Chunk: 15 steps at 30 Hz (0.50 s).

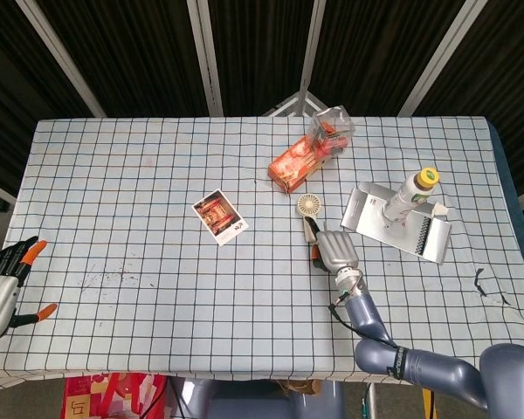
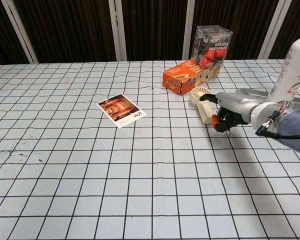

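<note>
Right hand (image 2: 233, 106): positioned at the handle of the small cream fan (image 2: 202, 101), fingers curled down beside it; a grip on the fan cannot be confirmed
Left hand (image 1: 2, 288): located off the tabletop's (image 1: 140, 262) near left edge, fingers spread, nothing held
Fan: laid flat near the orange box (image 1: 294, 164)
Photo card (image 1: 219, 216): laid flat, well apart from both hands
Bottle (image 1: 410, 194): upright on a silver-grey spiral-bound notebook

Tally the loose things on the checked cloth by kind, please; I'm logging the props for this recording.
Cardboard and clear plastic boxes: 2, orange carton, transparent box with red contents
White plastic bottles with yellow cap: 1
Small cream handheld fans: 1
Printed photo cards: 1
Silver-grey spiral-bound notebooks: 1
Total: 6
</note>
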Available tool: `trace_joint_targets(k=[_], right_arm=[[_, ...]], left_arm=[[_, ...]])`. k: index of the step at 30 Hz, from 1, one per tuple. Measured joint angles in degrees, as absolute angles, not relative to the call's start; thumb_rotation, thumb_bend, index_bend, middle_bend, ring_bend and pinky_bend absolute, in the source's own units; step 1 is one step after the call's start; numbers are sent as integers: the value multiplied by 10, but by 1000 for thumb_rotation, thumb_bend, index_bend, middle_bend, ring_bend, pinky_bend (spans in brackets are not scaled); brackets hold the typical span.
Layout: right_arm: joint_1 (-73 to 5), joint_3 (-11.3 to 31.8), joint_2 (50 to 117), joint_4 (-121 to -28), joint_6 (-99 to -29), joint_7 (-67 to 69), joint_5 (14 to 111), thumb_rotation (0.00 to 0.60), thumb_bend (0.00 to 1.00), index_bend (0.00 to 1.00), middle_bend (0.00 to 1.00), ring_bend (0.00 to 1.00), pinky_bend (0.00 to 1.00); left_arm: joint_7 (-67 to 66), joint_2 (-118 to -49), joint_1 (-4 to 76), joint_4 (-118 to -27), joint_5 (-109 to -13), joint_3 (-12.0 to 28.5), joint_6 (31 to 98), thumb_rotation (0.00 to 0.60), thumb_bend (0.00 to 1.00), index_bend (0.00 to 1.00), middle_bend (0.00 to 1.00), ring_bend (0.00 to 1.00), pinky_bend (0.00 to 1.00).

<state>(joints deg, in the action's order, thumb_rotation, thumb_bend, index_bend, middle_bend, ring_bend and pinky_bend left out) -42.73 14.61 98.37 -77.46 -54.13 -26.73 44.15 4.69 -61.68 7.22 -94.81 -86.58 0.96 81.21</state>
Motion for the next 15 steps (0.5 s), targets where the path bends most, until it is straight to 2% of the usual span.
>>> trace_joint_targets(k=[15], right_arm=[[-430,143,986,-767,-542,-266,430,600,760,40,833,910,906]], left_arm=[[50,-616,73,-950,-865,9,811,600,14,0,0,0,0]])
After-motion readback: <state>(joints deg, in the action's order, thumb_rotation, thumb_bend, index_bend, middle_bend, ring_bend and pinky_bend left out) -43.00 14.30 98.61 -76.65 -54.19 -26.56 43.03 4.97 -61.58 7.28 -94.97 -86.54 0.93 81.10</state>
